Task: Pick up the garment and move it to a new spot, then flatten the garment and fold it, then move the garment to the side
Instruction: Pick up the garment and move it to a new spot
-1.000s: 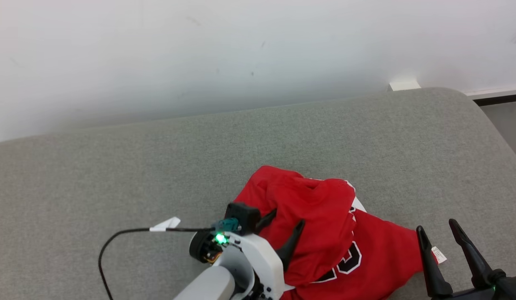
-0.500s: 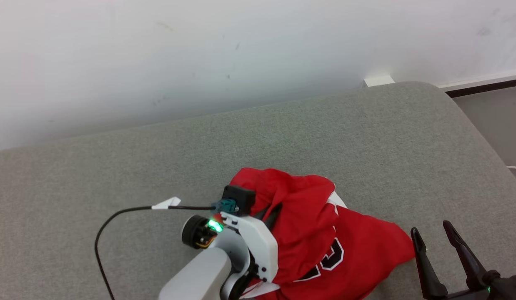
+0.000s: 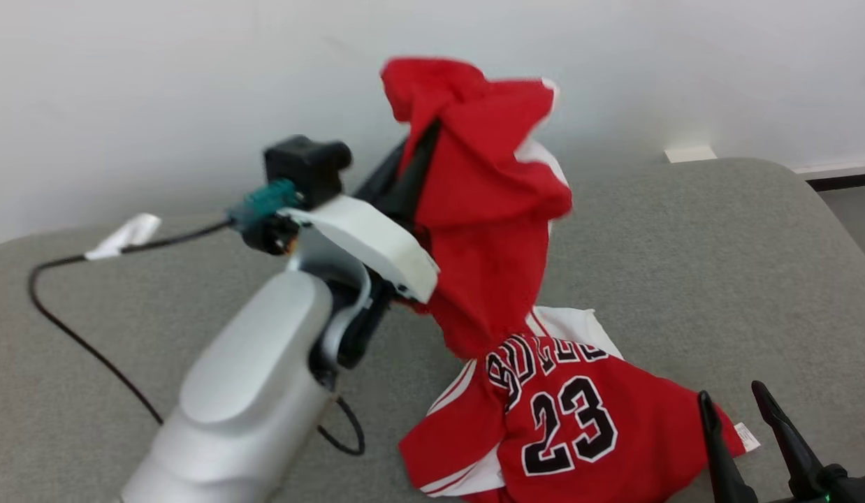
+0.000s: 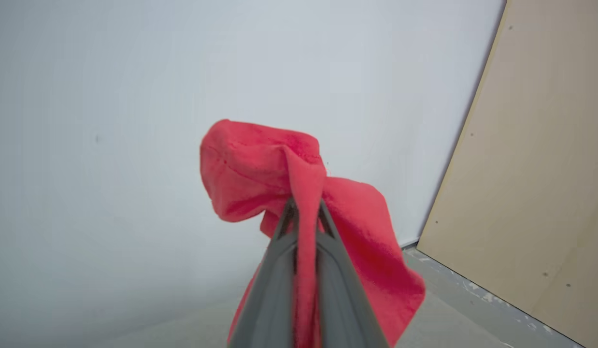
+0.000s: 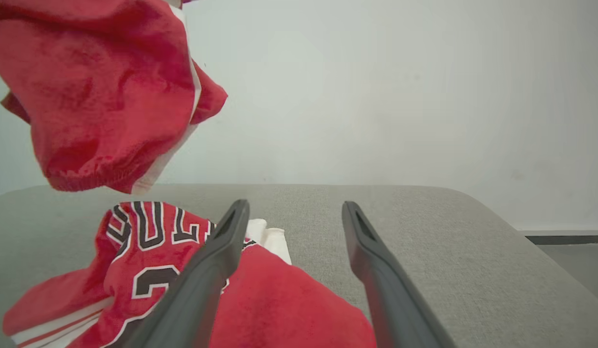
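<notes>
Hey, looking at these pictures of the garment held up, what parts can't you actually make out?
Left gripper: head view, fingertips behind the raised garment, blurred.
Jersey's bottom edge: head view, cut off by the picture's lower edge.
White tag: head view, too small to read.
Right gripper: head view, its base is cut off at the bottom edge.

Grey padded bench, red jersey, black cable
</notes>
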Available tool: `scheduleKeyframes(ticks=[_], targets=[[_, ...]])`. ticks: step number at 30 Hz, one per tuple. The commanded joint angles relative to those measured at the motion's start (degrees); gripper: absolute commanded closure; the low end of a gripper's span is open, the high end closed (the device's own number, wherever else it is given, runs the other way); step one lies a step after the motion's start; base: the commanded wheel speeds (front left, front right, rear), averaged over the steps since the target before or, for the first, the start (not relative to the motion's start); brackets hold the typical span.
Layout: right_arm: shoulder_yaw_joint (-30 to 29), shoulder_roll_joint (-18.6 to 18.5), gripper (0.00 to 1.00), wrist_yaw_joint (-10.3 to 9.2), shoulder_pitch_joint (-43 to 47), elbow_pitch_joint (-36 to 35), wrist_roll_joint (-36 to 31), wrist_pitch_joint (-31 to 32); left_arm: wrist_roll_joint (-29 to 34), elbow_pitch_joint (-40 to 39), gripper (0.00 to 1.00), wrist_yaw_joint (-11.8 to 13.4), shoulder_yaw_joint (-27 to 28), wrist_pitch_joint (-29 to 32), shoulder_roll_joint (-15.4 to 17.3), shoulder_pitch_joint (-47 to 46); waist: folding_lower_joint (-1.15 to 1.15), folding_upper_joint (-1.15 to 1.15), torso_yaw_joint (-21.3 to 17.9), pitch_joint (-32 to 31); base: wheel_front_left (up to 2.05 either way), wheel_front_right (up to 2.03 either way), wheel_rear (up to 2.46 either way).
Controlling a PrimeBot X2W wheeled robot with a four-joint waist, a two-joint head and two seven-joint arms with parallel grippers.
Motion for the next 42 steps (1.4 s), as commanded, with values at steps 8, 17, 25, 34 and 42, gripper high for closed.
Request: scheduleKeyframes(ticks=[8, 17, 25, 34, 42], targets=[[0.1, 0.2, 0.0, -0.12, 1.1, -0.3, -0.5, 0.1, 1.4, -7.9, 1.0, 5.3, 8.1, 6.2, 13.3, -3.8, 0.0, 0.0, 6.1, -0.8, 0.0, 0.0, 0.0], [0.1, -0.2, 0.0, -0.12, 0.9, -0.5, -0.1, 0.1, 3.1, 0.5, 1.0, 9.1, 13.0, 9.6, 25.5, 1.1, 0.0, 0.0, 11.0, 1.6, 0.0, 0.0, 0.0], [0.3, -2.3, 0.0, -0.12, -1.6, -0.9, 0.1, 0.1, 3.0, 12.4, 1.0, 11.2, 14.2, 6.9, 26.5, 5.4, 0.0, 0.0, 13.5, 6.5, 0.0, 0.0, 0.0], [0.6, -4.6, 0.0, -0.12, -3.6, -1.4, 0.5, 0.1, 0.1, 26.1, 1.0, 14.2, 16.8, 1.8, 22.6, 7.1, 0.0, 0.0, 13.4, 11.6, 0.0, 0.0, 0.0], [0.7, -5.3, 0.0, -0.12, -3.7, -0.9, 0.7, 0.1, -1.5, 34.9, 0.0, 14.7, 17.7, -0.5, 19.3, 5.3, 0.0, 0.0, 13.5, 11.8, 0.0, 0.0, 0.0]])
